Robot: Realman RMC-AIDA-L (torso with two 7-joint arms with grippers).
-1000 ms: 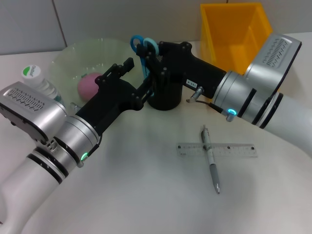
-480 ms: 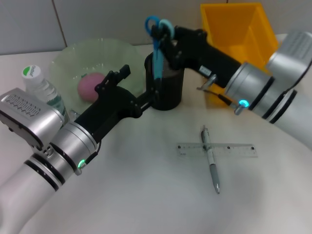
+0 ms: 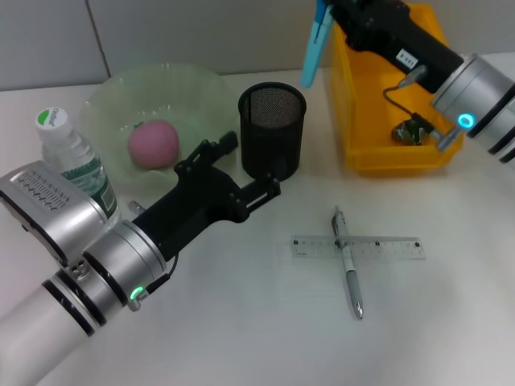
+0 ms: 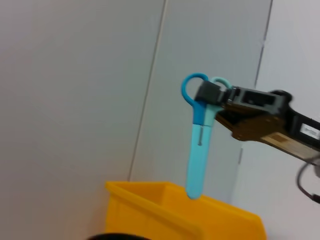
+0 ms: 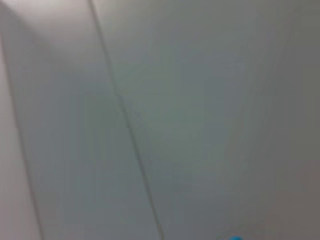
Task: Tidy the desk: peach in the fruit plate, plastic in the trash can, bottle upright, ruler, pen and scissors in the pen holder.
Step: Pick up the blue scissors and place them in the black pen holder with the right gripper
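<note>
Pale desk (image 3: 241, 322), grey panelled wall (image 4: 75, 100)

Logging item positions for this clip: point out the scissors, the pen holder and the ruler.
scissors (image 4: 196, 165), left wrist view, on the sheathed blades.
pen holder (image 3: 272, 141), head view, on its mesh wall.
ruler (image 3: 390, 248), head view, on the stretch right of the pen.

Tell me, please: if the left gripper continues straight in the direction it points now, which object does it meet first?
Most likely the black mesh pen holder: the left gripper points at its base, apparently just short of it; depth is uncertain.
</note>
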